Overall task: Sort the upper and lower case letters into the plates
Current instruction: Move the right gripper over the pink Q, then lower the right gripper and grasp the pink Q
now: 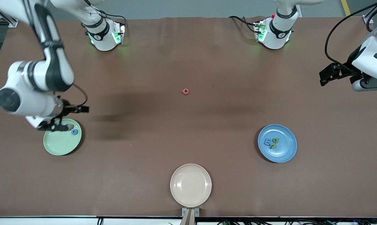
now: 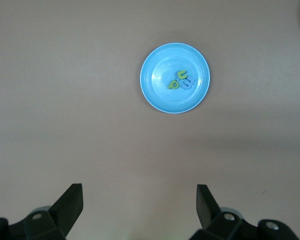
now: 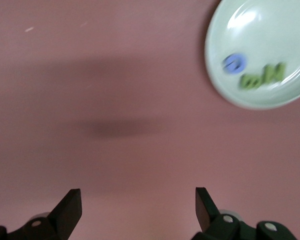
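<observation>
Front view shows one pinkish red letter [image 1: 185,91] left loose on the brown surface [image 1: 188,140], near the middle of it and farther from the camera than all three plates; by the look of things it is the only letter not yet sorted. On the mint green plate [image 1: 58,145], toward the right arm's end, a blue letter [image 1: 75,132] is seen near the rim, and in the right wrist view green letters [image 3: 262,76] are seen lying beside the blue one [image 3: 234,64]; their cases cannot be read. On the blue plate [image 1: 285,150], toward the left arm's end, a cluster of blue and green letters [image 1: 271,142] is gathered close together near its middle, the same cluster [image 2: 180,81] being picked out in the left wrist view. A beige plate [image 1: 191,185], nearest the camera, carries nothing. The task is judged nearly done, with one piece remaining.

The right gripper [image 1: 60,120] is held over the farther rim of the mint green plate, its fingers spread wide and nothing gripped between them. The red letter lies well apart from it, toward the middle of the surface. The left gripper [image 1: 330,73] is parked above the left arm's end of the surface, released and empty, well apart from both the red letter and the blue plate; that arm is judged to be waiting
</observation>
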Motion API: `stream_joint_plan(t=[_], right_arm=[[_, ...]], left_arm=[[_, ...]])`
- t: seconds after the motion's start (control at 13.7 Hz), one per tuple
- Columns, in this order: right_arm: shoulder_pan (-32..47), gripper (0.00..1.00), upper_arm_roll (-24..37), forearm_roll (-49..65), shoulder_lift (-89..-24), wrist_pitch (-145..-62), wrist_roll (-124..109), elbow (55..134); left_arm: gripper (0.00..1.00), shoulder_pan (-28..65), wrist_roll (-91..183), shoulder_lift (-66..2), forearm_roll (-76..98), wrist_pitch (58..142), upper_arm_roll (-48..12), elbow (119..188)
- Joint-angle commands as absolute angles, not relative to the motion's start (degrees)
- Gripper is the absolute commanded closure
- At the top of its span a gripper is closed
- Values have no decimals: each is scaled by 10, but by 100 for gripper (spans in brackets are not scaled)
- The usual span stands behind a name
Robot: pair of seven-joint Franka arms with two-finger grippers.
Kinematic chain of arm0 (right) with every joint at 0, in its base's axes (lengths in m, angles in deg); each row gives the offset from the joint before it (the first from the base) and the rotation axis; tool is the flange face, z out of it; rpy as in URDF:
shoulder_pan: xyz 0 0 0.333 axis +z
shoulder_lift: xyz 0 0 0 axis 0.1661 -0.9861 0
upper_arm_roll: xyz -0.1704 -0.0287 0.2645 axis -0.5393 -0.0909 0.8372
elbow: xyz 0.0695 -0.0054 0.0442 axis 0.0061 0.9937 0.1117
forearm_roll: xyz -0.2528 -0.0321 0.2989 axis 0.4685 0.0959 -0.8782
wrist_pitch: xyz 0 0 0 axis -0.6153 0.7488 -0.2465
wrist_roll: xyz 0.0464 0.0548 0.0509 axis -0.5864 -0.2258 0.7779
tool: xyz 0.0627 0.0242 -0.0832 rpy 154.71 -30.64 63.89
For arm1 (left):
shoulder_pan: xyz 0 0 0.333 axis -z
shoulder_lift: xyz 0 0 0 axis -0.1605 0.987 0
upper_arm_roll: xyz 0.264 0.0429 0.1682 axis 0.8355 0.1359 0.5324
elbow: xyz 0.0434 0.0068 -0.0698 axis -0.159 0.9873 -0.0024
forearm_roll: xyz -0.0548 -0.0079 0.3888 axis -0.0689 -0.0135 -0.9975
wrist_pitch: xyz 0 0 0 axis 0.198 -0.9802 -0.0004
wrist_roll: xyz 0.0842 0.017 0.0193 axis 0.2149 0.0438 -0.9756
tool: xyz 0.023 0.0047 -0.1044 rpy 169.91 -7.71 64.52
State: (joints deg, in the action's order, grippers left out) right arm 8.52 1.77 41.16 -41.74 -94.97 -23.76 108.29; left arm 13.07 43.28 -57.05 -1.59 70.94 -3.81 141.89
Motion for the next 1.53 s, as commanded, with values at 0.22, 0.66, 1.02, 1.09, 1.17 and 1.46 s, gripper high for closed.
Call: stream_joint_plan(t=[0.22,0.66,1.02,1.09,1.17,1.46], right_arm=[[387,0,13,366,-340,-1032,-589,1176],[492,0,13,311,-389,-1221,-651,1242],[546,0,13,279,-471,-1329,-676,1240],[552,0,13,267,-486,-1350,-676,1236],[552,0,13,267,-494,-1354,-675,1231],[549,0,12,266,-553,-1347,-703,1176]], left_arm=[[0,129,445,-582,-11,721,-36,1430],[0,128,445,-583,-10,727,-36,1429],[0,128,444,-582,-9,735,-36,1429],[0,128,444,-582,-9,735,-36,1429],[0,128,444,-582,-9,736,-36,1429],[0,128,444,-582,-9,735,-35,1429]])
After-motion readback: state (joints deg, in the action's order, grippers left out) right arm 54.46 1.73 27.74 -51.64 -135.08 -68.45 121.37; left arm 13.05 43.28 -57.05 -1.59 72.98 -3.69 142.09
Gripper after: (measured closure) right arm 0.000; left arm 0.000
